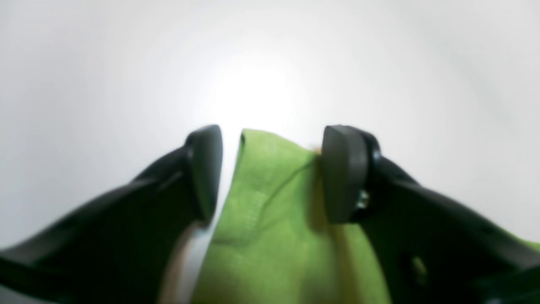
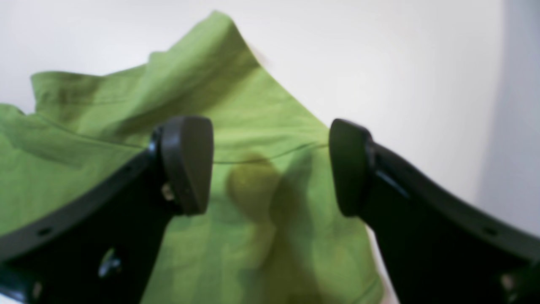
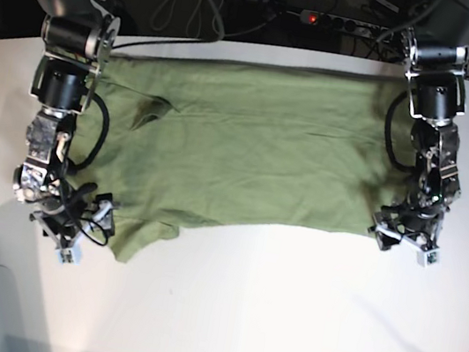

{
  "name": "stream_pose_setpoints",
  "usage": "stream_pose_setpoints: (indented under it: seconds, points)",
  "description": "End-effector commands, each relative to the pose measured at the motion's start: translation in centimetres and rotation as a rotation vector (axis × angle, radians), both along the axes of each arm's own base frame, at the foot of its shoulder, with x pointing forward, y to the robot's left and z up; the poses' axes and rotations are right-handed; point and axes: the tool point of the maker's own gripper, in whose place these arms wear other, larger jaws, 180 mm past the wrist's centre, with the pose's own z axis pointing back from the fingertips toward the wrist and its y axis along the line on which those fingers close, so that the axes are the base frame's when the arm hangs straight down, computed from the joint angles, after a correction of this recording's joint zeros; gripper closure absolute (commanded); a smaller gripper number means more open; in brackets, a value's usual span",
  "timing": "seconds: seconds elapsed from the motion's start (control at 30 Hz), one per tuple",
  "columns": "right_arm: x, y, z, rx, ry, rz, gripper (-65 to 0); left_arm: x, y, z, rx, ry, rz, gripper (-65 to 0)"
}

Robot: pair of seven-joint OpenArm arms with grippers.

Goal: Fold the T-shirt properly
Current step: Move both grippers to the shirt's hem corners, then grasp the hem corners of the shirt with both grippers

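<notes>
The T-shirt (image 3: 238,154) lies spread across the far half of the white desk (image 3: 285,309). The left gripper (image 1: 272,173) is spread around its near right edge; the right gripper (image 2: 270,166) hangs spread above its near left corner.

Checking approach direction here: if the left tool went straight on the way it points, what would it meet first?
Most likely the T-shirt: a fabric edge already lies between the open fingers of the left tool. Beyond it only bare white table shows; depth is unclear.
</notes>
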Motion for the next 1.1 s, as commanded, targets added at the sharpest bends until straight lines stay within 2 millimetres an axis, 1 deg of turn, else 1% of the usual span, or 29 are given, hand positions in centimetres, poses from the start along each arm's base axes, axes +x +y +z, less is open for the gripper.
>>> stream_pose_setpoints:
  seconds: [0.0, 0.07, 0.13, 0.2, 0.3, 0.33, 0.37, 0.4, 0.43, 0.5, 0.63, 0.73, 0.8, 0.9, 1.07]
  points:
    - [2.0, -0.2, 2.9, 0.009, -0.084, -0.001, -41.6, 0.4, 0.4, 0.6, 0.003, 0.003, 0.001, -29.4]
    - [2.7, -0.2, 3.7, 0.012, -0.1, -0.003, -41.6, 0.4, 0.3, 0.5, 0.0, 0.003, 0.003, -20.2]
    - [3.1, -0.1, 4.1, 0.012, -0.109, -0.001, -41.6, 0.4, 0.2, 0.5, -0.003, 0.003, 0.002, -13.4]
    - [3.6, 0.0, 4.8, 0.013, -0.124, 0.0, -41.6, 0.4, 0.1, 0.4, -0.004, 0.004, 0.0, -10.4]
    - [4.1, 0.2, 5.5, 0.022, -0.155, 0.003, -41.6, 0.4, -0.1, 0.4, -0.007, 0.004, -0.001, -9.5]
    - [4.2, 0.3, 5.8, 0.028, -0.172, 0.003, -41.6, 0.4, -0.1, 0.4, -0.006, 0.003, -0.001, -8.3]
    - [4.4, 0.4, 6.0, 0.035, -0.191, 0.005, -41.6, 0.4, -0.2, 0.4, -0.007, 0.003, -0.002, -5.7]
    - [4.4, 0.5, 5.7, 0.045, -0.192, 0.004, -41.6, 0.4, -0.2, 0.4, -0.007, 0.003, -0.002, -1.3]
    - [4.3, 0.6, 5.0, 0.058, -0.183, 0.003, -41.6, 0.4, -0.2, 0.4, -0.007, 0.003, -0.002, 0.0]
    - [4.1, 0.7, 3.8, 0.083, -0.168, -0.004, -41.6, 0.3, -0.2, 0.2, -0.009, 0.01, -0.001, 0.0]
    - [4.6, 1.1, 2.8, 0.138, -0.183, -0.02, -41.6, 0.3, -0.1, 0.3, -0.006, 0.008, -0.001, 0.0]
    - [5.2, 0.2, 2.4, 0.147, -0.205, -0.091, -41.6, 0.3, 0.0, 0.3, -0.005, 0.008, 0.0, 0.0]
    - [5.3, 0.0, 2.3, 0.156, -0.222, -0.107, -41.6, 0.2, 0.0, 0.3, -0.005, 0.009, 0.0, 0.0]
    - [5.5, 0.1, 2.6, 0.166, -0.247, -0.111, -41.6, 0.2, 0.0, 0.2, -0.005, 0.01, 0.0, 0.0]
    - [5.6, 0.4, 2.6, 0.175, -0.252, -0.11, -41.6, 0.1, 0.0, 0.1, -0.006, 0.012, 0.001, 0.0]
